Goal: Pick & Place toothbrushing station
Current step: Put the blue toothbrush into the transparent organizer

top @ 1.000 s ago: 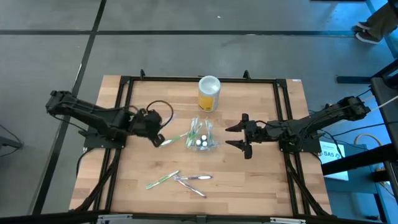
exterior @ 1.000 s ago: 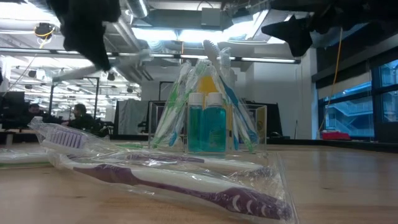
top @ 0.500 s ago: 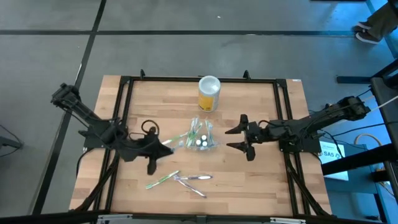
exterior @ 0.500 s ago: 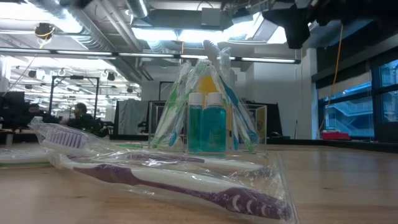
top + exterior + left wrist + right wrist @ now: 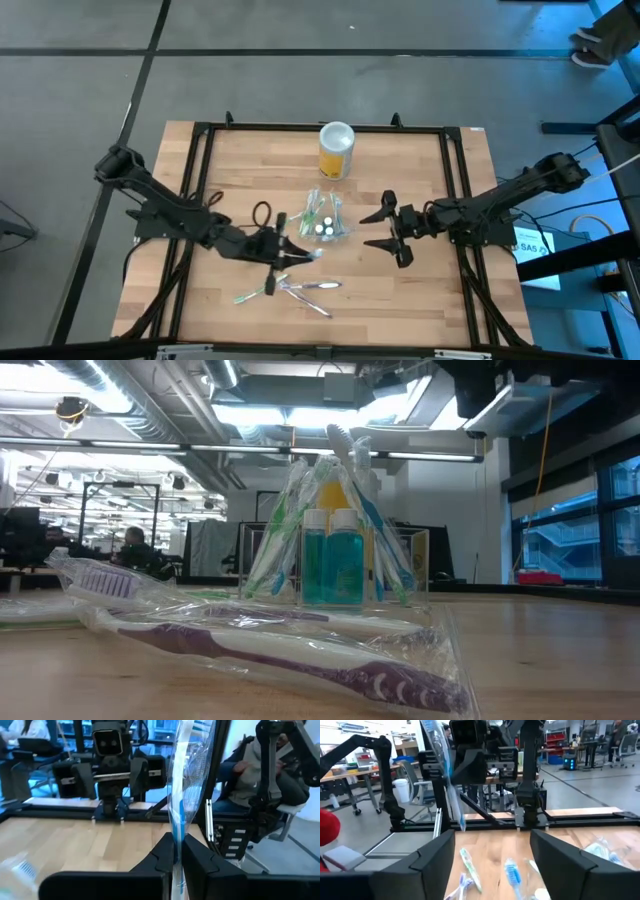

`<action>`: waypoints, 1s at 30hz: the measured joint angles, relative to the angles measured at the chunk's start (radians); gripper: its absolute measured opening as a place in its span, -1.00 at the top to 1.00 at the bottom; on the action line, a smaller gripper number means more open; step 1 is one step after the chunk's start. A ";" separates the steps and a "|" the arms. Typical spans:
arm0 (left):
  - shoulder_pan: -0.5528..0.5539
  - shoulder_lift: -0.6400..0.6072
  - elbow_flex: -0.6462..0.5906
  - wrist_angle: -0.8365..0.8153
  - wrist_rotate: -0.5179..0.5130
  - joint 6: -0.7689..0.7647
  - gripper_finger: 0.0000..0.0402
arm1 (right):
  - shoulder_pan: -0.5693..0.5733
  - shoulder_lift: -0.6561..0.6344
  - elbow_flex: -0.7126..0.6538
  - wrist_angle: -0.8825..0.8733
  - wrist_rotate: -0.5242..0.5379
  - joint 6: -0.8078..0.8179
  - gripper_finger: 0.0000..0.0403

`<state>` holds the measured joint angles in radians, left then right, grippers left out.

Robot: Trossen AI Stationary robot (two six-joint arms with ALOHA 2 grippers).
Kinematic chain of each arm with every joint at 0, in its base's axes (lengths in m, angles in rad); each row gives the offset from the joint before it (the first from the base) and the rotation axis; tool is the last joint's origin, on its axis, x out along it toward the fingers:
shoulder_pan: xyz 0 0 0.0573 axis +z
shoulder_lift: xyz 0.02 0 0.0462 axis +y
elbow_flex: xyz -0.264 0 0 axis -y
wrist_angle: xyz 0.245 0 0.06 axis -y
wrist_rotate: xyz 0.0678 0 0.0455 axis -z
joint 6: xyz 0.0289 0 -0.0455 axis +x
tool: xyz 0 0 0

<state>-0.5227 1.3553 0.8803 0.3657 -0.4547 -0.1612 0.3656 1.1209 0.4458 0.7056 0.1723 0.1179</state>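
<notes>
The toothbrushing station [image 5: 322, 220], a clear container holding several toothbrushes and three white-capped bottles, stands on its base mid-table; it also shows in the low view [image 5: 335, 550]. My left gripper [image 5: 287, 254] is just on the near side of it, shut on a wrapped blue toothbrush [image 5: 178, 810], which also shows in the right wrist view [image 5: 447, 775]. My right gripper [image 5: 384, 231] hovers to the right of the station, open and empty. My left gripper pinches the wrapped toothbrush between its two fingers [image 5: 162, 855], on the blue handle inside the clear wrapper [image 5: 176, 837]. The fingers come level from the table's left and lie across the brush. The brush stands nearly upright, tilted a little, lifted clear of the table.
A yellow canister with a white lid [image 5: 336, 150] stands at the far middle. A green toothbrush [image 5: 258, 290] and wrapped purple toothbrushes [image 5: 312, 289] lie near the front edge; one purple brush fills the low view's foreground [image 5: 270, 650]. A black frame [image 5: 200, 180] rims the table.
My left gripper has gone toward the table's near edge and to the right, from left of the station to just in front of it, carrying the wrapped toothbrush. My right gripper has shifted slightly toward the near edge and stays open.
</notes>
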 joint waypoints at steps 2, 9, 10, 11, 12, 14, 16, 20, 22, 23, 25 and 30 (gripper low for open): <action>0.026 0.039 0.000 0.058 0.031 0.010 0.92 | 0.000 0.023 0.001 0.030 -0.002 -0.008 -0.35; 0.104 0.142 0.000 0.211 0.147 0.018 0.92 | 0.029 0.112 0.098 0.041 -0.008 -0.074 -0.52; 0.112 0.152 0.000 0.226 0.164 0.018 0.92 | 0.035 0.123 0.116 0.037 -0.008 -0.088 -0.53; 0.120 0.161 0.000 0.240 0.178 0.018 0.92 | 0.040 0.136 0.136 0.037 -0.009 -0.102 -0.54; 0.124 0.167 0.000 0.248 0.186 0.017 0.92 | 0.045 0.148 0.157 0.034 -0.008 -0.111 -0.54; 0.129 0.177 0.000 0.259 0.189 0.017 0.92 | 0.053 0.172 0.193 0.025 -0.008 -0.127 -0.54; 0.135 0.184 0.000 0.268 0.189 0.017 0.92 | 0.055 0.196 0.231 -0.003 -0.008 -0.130 -0.52; 0.139 0.200 0.000 0.280 0.190 0.018 0.92 | 0.055 0.250 0.307 -0.071 0.014 -0.130 -0.47; 0.140 0.204 0.000 0.286 0.191 0.021 0.92 | 0.055 0.278 0.340 -0.093 0.041 -0.137 -0.45; 0.140 0.204 0.000 0.289 0.193 0.024 0.92 | 0.055 0.291 0.356 -0.099 0.051 -0.142 -0.43; 0.140 0.203 0.000 0.292 0.193 0.026 0.92 | 0.055 0.316 0.381 -0.106 0.058 -0.156 -0.41; 0.140 0.203 0.000 0.285 0.196 0.033 0.92 | 0.055 0.348 0.425 -0.110 0.052 -0.167 -0.35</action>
<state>-0.3832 1.5585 0.8799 0.6505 -0.2590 -0.1280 0.4210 1.4689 0.8707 0.5960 0.2244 -0.0493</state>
